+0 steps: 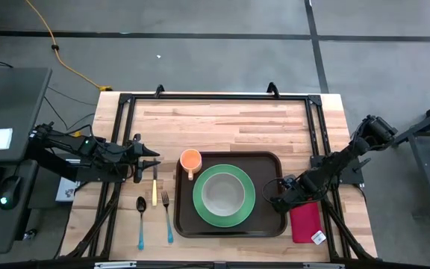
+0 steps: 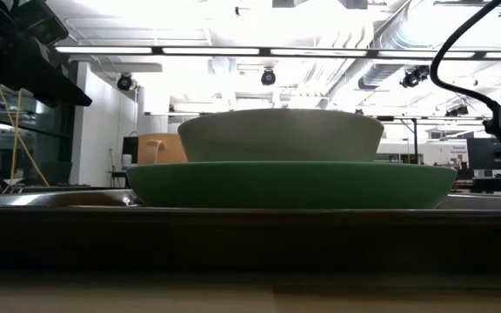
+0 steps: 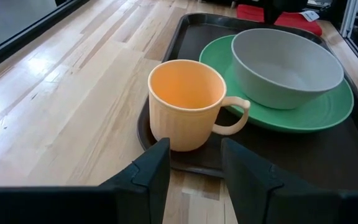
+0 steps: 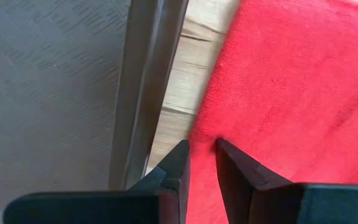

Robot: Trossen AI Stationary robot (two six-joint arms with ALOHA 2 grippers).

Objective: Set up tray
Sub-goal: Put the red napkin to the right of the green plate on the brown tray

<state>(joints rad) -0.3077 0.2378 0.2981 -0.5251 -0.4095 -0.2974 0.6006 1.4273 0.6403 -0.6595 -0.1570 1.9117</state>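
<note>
The dark-brown tray [image 1: 230, 226] lies in the middle of the table. A green plate [image 1: 224, 216] with a grey bowl [image 1: 223, 193] in it rests on the tray. An orange cup [image 1: 190, 159] stands on the tray's far-left corner. A red napkin [image 1: 307, 223] lies flat on the table, right of the tray. My left gripper [image 1: 154, 159] is open, level, just left of the cup [image 3: 185, 102]. My right gripper [image 4: 201, 148] is narrowly open and points down at the napkin's left edge [image 4: 199, 127], beside the tray's right rim [image 4: 148, 74]. My right gripper has one fingertip [image 4: 180, 152] on the wood side and one [image 4: 224, 149] on the cloth side of the napkin's left edge, coming from above. Whether either fingertip touches the napkin, I cannot tell. The napkin lies flat.
A dark spoon [image 1: 141, 217], a fork [image 1: 168, 217] and a yellow-handled knife [image 1: 154, 191] lie on the table left of the tray. A black frame [image 1: 215, 97] runs around the tabletop. Bare wood lies beyond the tray's far side. A desk with a mouse stands off the table's left.
</note>
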